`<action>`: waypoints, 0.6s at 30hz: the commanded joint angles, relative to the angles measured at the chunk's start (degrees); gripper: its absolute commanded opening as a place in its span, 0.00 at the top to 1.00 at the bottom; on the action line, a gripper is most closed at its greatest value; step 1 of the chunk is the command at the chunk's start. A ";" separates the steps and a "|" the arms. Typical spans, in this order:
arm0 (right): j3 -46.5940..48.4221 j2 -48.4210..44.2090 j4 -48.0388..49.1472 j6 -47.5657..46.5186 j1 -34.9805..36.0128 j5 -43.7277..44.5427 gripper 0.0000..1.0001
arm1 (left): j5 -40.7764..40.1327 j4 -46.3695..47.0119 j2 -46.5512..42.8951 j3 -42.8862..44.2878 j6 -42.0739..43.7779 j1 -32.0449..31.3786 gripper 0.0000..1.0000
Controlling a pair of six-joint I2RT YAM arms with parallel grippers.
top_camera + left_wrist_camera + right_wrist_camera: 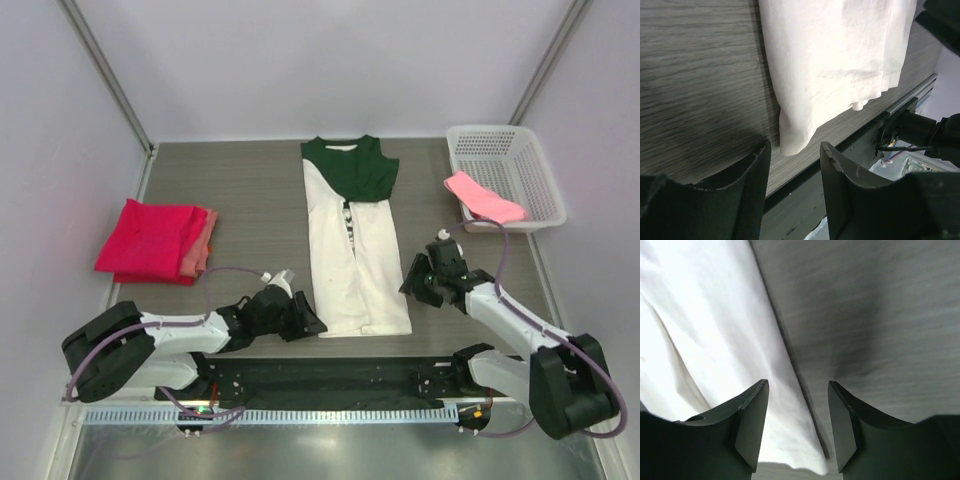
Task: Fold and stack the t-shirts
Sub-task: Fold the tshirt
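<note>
- both arms bolted to a dark rail point(330, 375) at the near edge of the counter point(240, 190)
- left tool point(312, 324) is low over the counter, pointing at the near left corner of the white shirt point(355, 250)
- left wrist view: left tool point(795, 150) is spread with nothing between the fingers; the hem corner of the white shirt point(830, 50) lies just ahead of the gap, not pinched
- right tool point(415, 285) sits at the shirt's right edge, near the hem end
- right wrist view: right tool point(797, 385) is spread and holds nothing; one finger is over the white shirt point(700, 340), the other over bare counter, and the cloth edge runs under the gap; can't tell if it touches
- white shirt lies mid-counter as a long narrow strip, sides folded in, hem near, dark green shoulders and collar far, small black print down the middle
- red-pink shirt point(150, 240) lies folded at the left side, well apart from the white one, with a salmon shirt point(207, 240) showing along its right edge
- basket point(500, 128) is at the far right; a light pink shirt point(480, 197) is draped over its near left rim
</note>
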 commanded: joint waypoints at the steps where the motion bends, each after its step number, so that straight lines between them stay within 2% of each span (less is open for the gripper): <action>1: -2.49 -6.51 -2.36 3.87 5.00 3.29 0.44 | -2.27 -2.92 3.32 0.27 1.24 -0.26 0.54; 2: -2.41 -7.48 -3.59 4.40 7.54 4.28 0.44 | -2.36 -1.70 4.81 0.36 1.07 -0.18 0.54; 5: -2.84 -8.10 -5.53 6.43 10.37 5.78 0.44 | -2.71 -0.37 7.80 1.24 1.07 -0.17 0.71; 6: -3.02 -8.28 -6.05 7.30 10.73 6.05 0.44 | -2.97 -0.02 8.33 1.15 0.81 -0.26 0.86; 8: -3.46 -9.42 -6.50 7.66 11.26 5.35 0.44 | -2.63 2.77 8.86 0.10 0.28 0.00 0.99; 13: -3.90 -12.85 -10.53 10.29 15.30 4.82 0.43 | 0.18 3.85 6.33 -4.47 0.71 3.95 1.00; 18: -4.16 -15.83 -15.54 12.58 19.78 4.73 0.44 | -1.21 -4.57 -3.05 -5.79 2.21 5.36 1.00</action>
